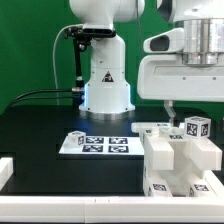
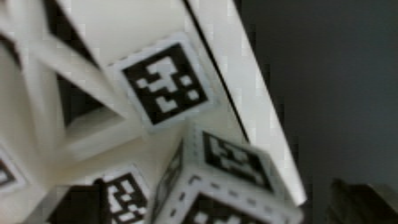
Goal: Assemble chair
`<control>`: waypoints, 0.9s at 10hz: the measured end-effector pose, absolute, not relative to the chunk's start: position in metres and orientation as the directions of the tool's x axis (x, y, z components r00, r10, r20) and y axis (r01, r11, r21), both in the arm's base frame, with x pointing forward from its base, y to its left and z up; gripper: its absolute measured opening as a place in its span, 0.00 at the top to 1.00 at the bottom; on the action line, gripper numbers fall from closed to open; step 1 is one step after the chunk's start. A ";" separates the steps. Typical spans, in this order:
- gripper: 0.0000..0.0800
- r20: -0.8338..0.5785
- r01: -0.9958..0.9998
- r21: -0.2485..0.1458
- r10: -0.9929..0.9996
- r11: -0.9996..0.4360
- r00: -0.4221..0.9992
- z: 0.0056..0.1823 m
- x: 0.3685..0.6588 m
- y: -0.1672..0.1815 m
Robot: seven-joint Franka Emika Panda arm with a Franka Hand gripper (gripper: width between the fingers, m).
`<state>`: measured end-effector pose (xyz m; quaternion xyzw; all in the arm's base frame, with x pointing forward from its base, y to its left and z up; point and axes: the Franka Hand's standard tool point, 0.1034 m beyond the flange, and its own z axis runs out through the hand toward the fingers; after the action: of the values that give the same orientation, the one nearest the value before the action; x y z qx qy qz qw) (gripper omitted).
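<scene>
Gripper (image 1: 176, 110) just above chair (image 1: 178, 158), fingers apart on either side of a tagged part, grip unclear.

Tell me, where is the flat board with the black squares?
In the exterior view, the marker board lies flat on the black table, in front of the robot's base and just left of the chair.

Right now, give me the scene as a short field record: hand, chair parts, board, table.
hand: above the chair parts, at the exterior view's right; open or shut not clear from either view
chair parts: white tagged pieces grouped together at the exterior view's right
marker board: flat on the table, to the exterior view's left of the parts
table: black surface
wrist view: close-up of tagged white pieces
</scene>
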<state>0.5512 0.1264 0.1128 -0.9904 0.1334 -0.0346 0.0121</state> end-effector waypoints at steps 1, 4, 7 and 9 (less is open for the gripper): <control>0.20 0.069 -0.219 -0.031 -0.221 -0.975 0.973 0.113 0.552 0.124; 0.19 0.074 0.001 -0.007 0.001 -1.000 0.997 0.113 0.553 0.122; 0.19 0.058 0.360 0.025 0.361 -0.933 0.931 0.117 0.550 0.122; 0.19 0.057 0.288 0.022 0.288 -0.957 0.956 0.115 0.550 0.121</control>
<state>0.5496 0.1208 0.1153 -0.9889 -0.1456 -0.0299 -0.0068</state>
